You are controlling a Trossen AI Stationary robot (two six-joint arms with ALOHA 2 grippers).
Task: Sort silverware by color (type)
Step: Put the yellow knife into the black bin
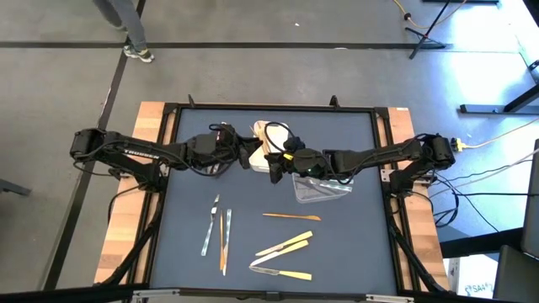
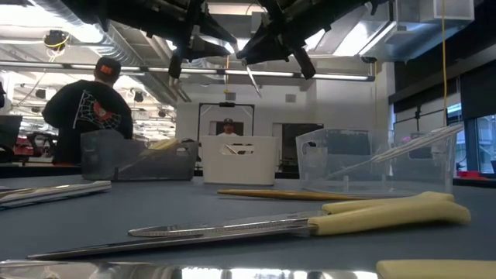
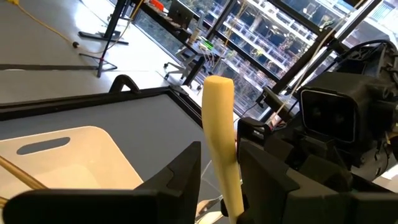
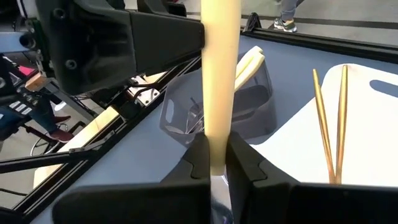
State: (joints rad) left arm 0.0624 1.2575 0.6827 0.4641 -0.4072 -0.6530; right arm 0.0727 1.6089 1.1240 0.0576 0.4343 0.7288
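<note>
Over the far middle of the table, the right gripper [image 4: 211, 163] pinches a pale yellow utensil [image 4: 219, 81] by its lower part, its fingers pressed tight on it, while the left gripper [image 3: 219, 171] stands around the same handle with its fingers parted on either side. Below them sit a white tray [image 1: 268, 135] holding two orange-brown pieces [image 4: 329, 124], a dark tray [image 4: 249, 106] and a clear tray [image 1: 320, 189]; more silverware [image 1: 282, 246] lies loose on the near part of the mat [image 1: 354, 244]
</note>
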